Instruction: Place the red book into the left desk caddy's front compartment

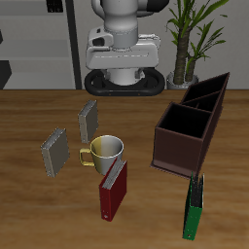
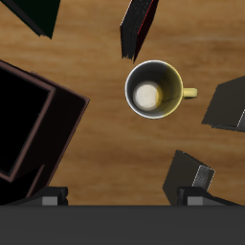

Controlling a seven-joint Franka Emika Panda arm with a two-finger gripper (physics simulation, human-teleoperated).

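Well beyond the spread, empty fingers (image 2: 122, 197), past the mug (image 2: 155, 89), the red book (image 2: 140, 23) stands upright on the desk (image 2: 96, 38); descend squarely over its spine.

1. The surface (image 1: 29, 122) looks like brown wood with visible grain.
2. The mug (image 1: 105, 150) looks glazed and glossy, white with a yellow handle.
3. The red book (image 1: 113, 189) has a smooth matt cover.
4. The caddy (image 1: 185, 136) looks like dark matt wood.

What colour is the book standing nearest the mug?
Dark red; the red book shows best in the exterior view.
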